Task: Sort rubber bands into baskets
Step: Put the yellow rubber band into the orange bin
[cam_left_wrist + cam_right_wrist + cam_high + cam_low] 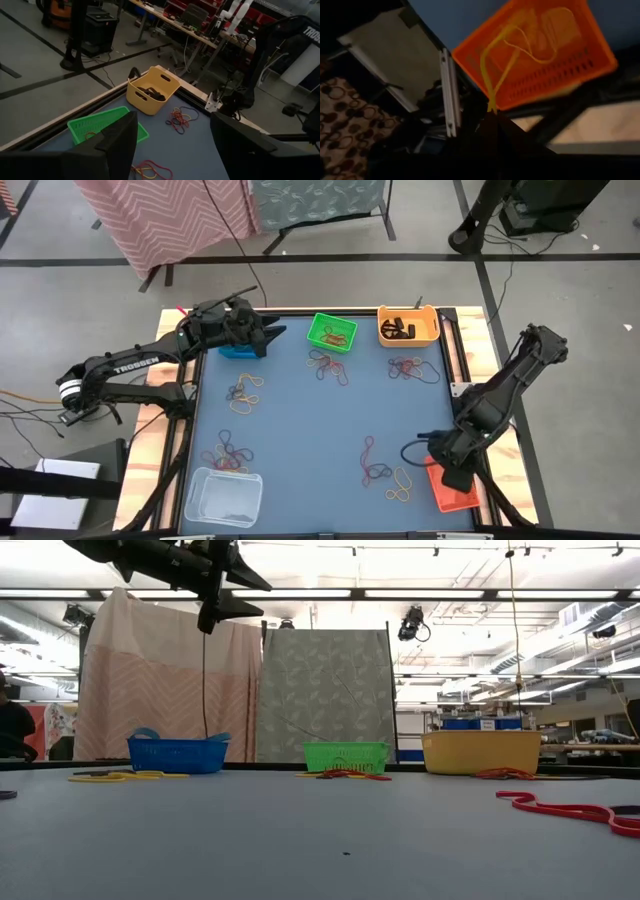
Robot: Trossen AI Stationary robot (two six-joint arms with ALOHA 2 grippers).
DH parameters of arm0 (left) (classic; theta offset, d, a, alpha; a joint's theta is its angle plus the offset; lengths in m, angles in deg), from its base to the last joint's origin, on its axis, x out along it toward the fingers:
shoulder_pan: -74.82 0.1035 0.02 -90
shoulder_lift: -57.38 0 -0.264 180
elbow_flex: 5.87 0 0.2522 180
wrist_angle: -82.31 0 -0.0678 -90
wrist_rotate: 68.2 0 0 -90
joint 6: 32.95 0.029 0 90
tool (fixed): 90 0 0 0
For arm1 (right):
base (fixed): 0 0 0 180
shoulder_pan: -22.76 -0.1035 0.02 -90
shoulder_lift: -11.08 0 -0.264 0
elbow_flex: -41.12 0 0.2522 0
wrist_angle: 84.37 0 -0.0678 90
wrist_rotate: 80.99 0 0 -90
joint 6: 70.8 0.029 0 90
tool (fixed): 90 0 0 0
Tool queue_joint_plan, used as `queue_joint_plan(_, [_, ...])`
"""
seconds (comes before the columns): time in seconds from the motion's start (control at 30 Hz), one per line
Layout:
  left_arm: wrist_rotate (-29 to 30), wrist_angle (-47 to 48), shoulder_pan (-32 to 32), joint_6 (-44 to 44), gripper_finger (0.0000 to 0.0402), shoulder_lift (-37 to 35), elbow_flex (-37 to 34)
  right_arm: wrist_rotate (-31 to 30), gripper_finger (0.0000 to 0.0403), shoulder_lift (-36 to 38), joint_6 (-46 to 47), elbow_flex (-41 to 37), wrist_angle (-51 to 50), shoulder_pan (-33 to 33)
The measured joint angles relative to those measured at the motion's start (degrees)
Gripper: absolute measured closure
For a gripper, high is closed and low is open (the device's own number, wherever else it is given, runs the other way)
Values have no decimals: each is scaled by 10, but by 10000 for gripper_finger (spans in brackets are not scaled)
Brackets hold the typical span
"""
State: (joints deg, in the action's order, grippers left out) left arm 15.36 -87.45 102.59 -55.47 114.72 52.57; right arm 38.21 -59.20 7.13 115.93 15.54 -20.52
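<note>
Although several baskets already hold something, the high view shows most bands still loose on the desk (300,430): clusters at about 9 o'clock (243,393), 7 o'clock (229,454), the centre near 12 (327,366), 2 o'clock (408,368) and 5 o'clock (385,475). The green basket (332,332) at 12 o'clock holds a few bands, the yellow basket (408,326) at 1 o'clock some dark ones, and the clear basket (223,495) at 7 o'clock seems nearly bare; the blue basket (238,351) at 11 o'clock sits under the left pincer (268,336), the red basket (455,488) at 5 o'clock under the right pincer (452,472). From the low view, the left pincer hangs high above the blue basket, and bands lie before each far basket. In the left wrist view, its fingers (120,137) stand apart with nothing between them. In the right wrist view, the right pincer (491,111) is clenched on a yellow band (500,65) dangling over the red basket, which already holds a pale loop. My judgement: the sorting is early, with far more left than done.
</note>
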Motion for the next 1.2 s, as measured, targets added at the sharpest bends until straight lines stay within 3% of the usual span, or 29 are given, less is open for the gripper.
queue_joint_plan(0.23, [0, 0, 0, 0, 149, 0, 0, 4, 397, 0, 47, -61, 26, 0])
queue_joint_plan(0.57, [0, 0, 0, 0, 149, 0, 0, 6, 384, 0, 52, -66, -12, -1])
queue_joint_plan(0.73, [0, 0, 0, 0, 149, 0, 0, -10, 323, 0, 66, -66, 7, 4])
queue_joint_plan(0.97, [0, 0, 0, 0, 149, 0, 0, 5, 192, 0, 65, -66, 19, 7])
queue_joint_plan(1.1, [0, 0, 0, -1, 149, 0, 0, -17, 144, 1, 30, -66, 165, 36])
queue_joint_plan(1.2, [0, 1, 0, -2, 149, 0, 0, -55, 132, -17, -1, -65, 262, 67])
